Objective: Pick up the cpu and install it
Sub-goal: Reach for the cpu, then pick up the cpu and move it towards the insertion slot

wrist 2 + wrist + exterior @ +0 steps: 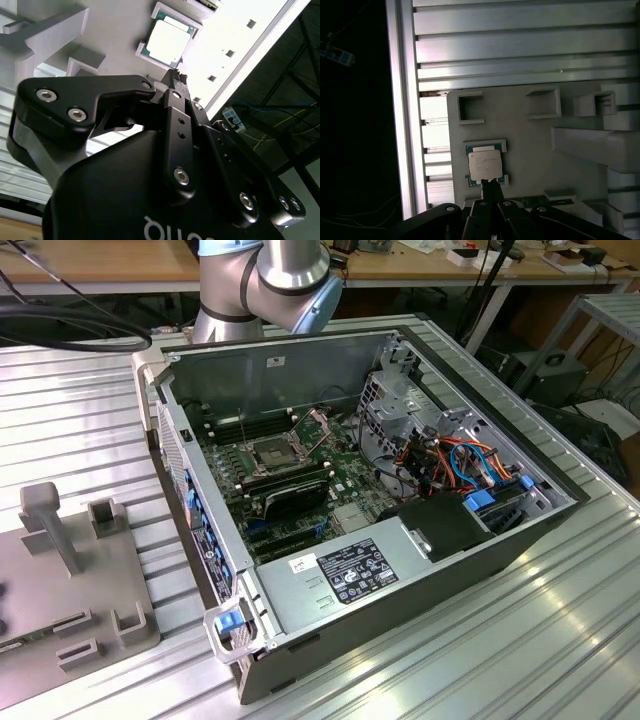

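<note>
- Carries nothing in the black two-fingered hand (488, 184) — fingertips pressed together.
- Finds the small flat square cpu with its matte silver-grey top (484, 165) lying level in a square pocket of the pale grey plastic holder (530, 145) on the ribbed aluminium table (520, 50).
- Puts the cpu straight ahead of the fingertips, near but apart — a gap shows in the second wrist view.
- Offers no long axis, being square.

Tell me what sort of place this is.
Most likely a robotics lab or workshop set up for computer assembly: an open desktop computer case lies on a ribbed aluminium table, the cpu rests in a recess of a grey fixture plate, and wooden desks stand behind.
</note>
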Robot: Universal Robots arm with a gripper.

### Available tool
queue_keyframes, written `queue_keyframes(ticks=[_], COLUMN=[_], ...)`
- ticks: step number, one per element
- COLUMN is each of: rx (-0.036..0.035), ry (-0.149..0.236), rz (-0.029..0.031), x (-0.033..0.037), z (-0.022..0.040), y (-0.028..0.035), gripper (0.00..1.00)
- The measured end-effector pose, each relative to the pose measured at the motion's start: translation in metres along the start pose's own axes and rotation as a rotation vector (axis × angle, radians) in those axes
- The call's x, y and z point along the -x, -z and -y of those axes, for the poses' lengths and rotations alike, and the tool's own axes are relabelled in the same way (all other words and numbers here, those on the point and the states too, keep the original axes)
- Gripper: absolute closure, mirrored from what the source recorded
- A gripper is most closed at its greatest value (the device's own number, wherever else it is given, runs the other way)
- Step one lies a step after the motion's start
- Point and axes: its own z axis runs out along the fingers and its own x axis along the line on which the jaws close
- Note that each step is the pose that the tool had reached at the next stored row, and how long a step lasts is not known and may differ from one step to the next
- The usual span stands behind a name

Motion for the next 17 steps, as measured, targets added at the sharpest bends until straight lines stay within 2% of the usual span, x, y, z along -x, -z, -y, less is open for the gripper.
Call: queue_keyframes(ticks=[17], rx=[-0.0001], ry=[0.000], rz=[-0.0002], x=[-0.0002], z=[0.0002], y=[-0.0069], gripper=[0.89])
